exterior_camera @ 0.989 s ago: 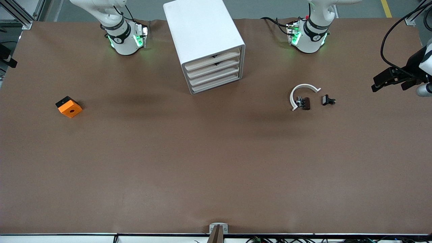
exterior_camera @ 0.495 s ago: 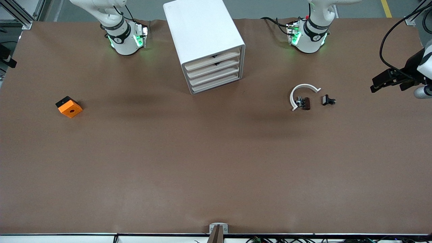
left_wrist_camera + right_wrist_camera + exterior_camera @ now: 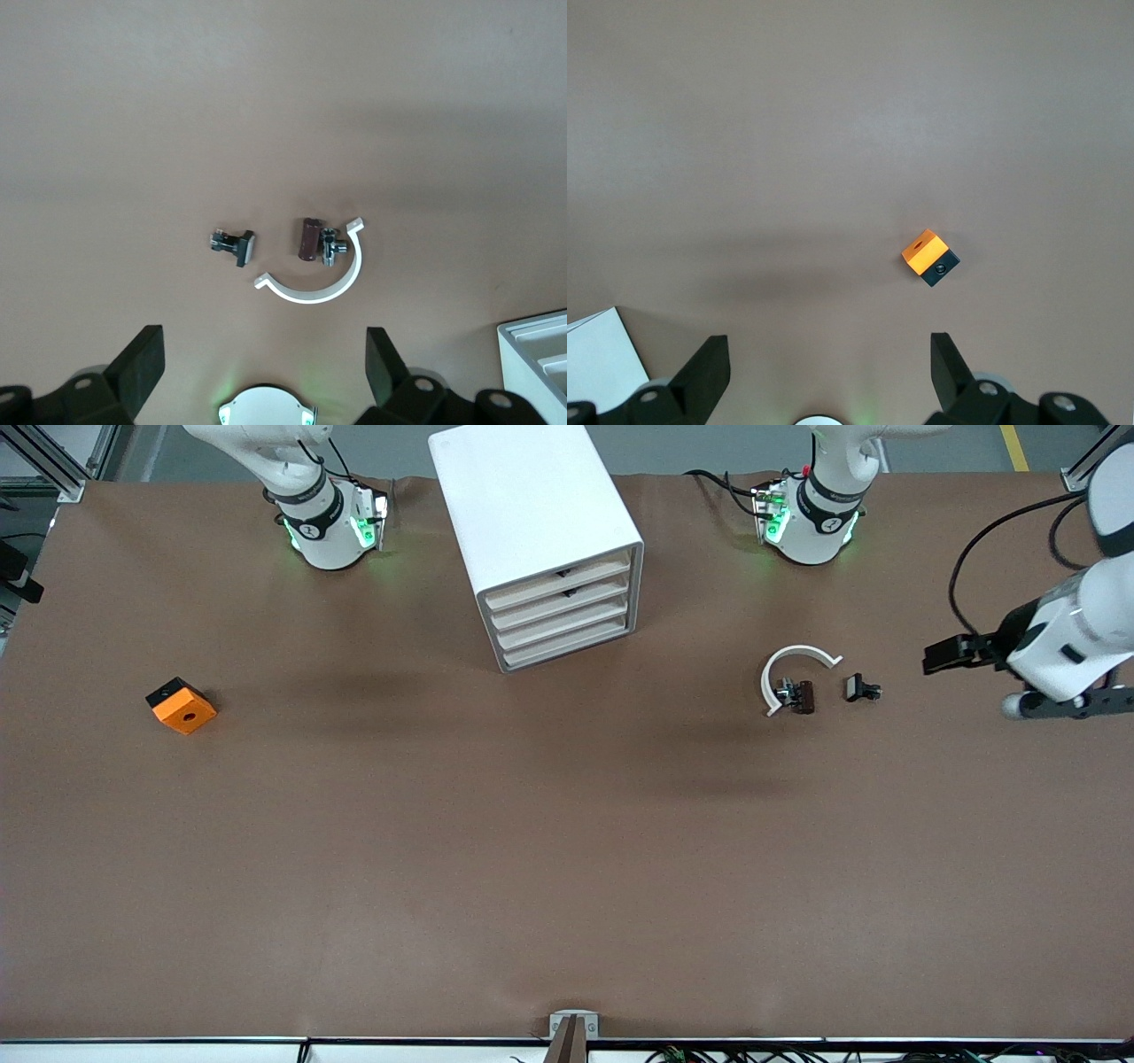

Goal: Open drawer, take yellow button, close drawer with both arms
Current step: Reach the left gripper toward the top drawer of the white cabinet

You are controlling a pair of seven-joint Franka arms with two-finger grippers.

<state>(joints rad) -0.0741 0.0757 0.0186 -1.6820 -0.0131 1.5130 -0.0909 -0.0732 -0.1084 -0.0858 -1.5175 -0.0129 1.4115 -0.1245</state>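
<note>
The table (image 3: 567,850) looks matt brown, the drawer cabinet (image 3: 536,540) smooth white plastic, and the orange block (image 3: 182,706) matt plastic.

1. A brown table (image 3: 567,850) is seen filling most of the front view.
2. Grey floor (image 3: 691,447) is glimpsed at twelve o'clock.
3. A yellow floor line (image 3: 1014,447) is seen at one o'clock.

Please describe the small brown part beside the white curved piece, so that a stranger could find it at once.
Start at the white drawer cabinet and look toward the left arm's end of the table, to the white curved piece. The brown part lies inside its arc, joined to shiny metal; the black clip nearby lies apart, outside.
</note>
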